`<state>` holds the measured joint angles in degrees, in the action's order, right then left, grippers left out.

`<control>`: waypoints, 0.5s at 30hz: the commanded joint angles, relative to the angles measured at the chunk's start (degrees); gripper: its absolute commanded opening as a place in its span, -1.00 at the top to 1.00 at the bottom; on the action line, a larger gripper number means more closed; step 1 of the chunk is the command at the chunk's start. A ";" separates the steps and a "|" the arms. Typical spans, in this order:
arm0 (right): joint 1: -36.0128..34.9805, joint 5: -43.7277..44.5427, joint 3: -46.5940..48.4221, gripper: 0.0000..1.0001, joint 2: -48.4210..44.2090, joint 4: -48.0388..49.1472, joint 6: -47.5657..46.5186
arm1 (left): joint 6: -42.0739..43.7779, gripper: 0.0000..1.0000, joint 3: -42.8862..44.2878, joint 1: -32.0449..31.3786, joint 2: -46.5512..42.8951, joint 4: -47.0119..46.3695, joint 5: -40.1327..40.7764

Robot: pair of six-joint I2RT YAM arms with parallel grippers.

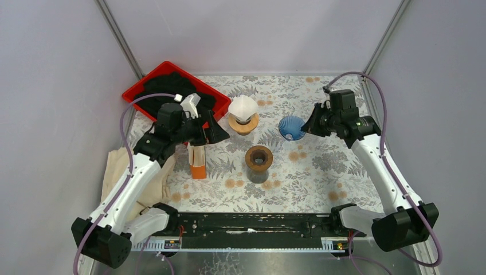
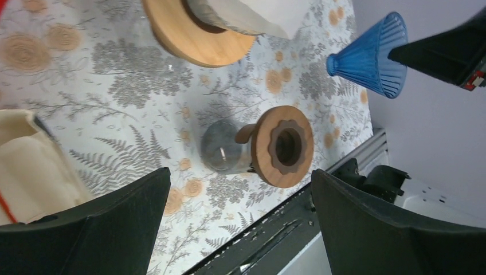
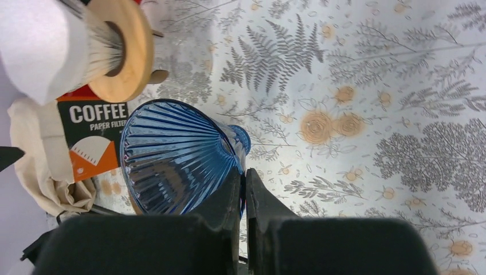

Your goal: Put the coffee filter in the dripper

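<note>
The blue ribbed dripper (image 1: 292,127) is held upright, its mouth facing up. My right gripper (image 1: 311,126) is shut on its rim; in the right wrist view the fingers pinch the rim at the gripper (image 3: 242,179) and the dripper (image 3: 172,154) fills the left. White coffee filters (image 1: 243,106) sit stacked in a round wooden holder (image 1: 243,125); they also show in the right wrist view (image 3: 40,46) and the left wrist view (image 2: 246,14). My left gripper (image 1: 220,135) is open and empty, just left of the holder; its jaws (image 2: 240,175) stand wide apart.
A glass carafe with a wooden collar (image 1: 258,158) stands mid-table, also in the left wrist view (image 2: 281,146). A coffee filter box (image 1: 198,162) stands by my left arm. A red tray with black cloth (image 1: 166,86) lies at the back left. A beige cloth (image 1: 123,172) lies at the left edge.
</note>
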<state>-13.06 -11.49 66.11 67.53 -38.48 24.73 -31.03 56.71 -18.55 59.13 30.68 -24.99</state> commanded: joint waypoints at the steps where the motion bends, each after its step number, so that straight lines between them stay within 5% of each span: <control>1: -3.08 -1.18 6.16 1.00 0.70 -1.46 -1.56 | -3.51 -0.99 0.34 -3.47 -0.27 -7.14 -0.34; 15: -16.67 -1.20 10.10 1.00 3.13 -2.60 -1.09 | -7.73 -0.89 1.92 -12.82 2.08 -11.60 2.94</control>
<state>-26.59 -11.68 73.36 70.89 -41.54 23.79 -36.82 57.41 -29.23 60.69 23.94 -23.57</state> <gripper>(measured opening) 0.080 0.958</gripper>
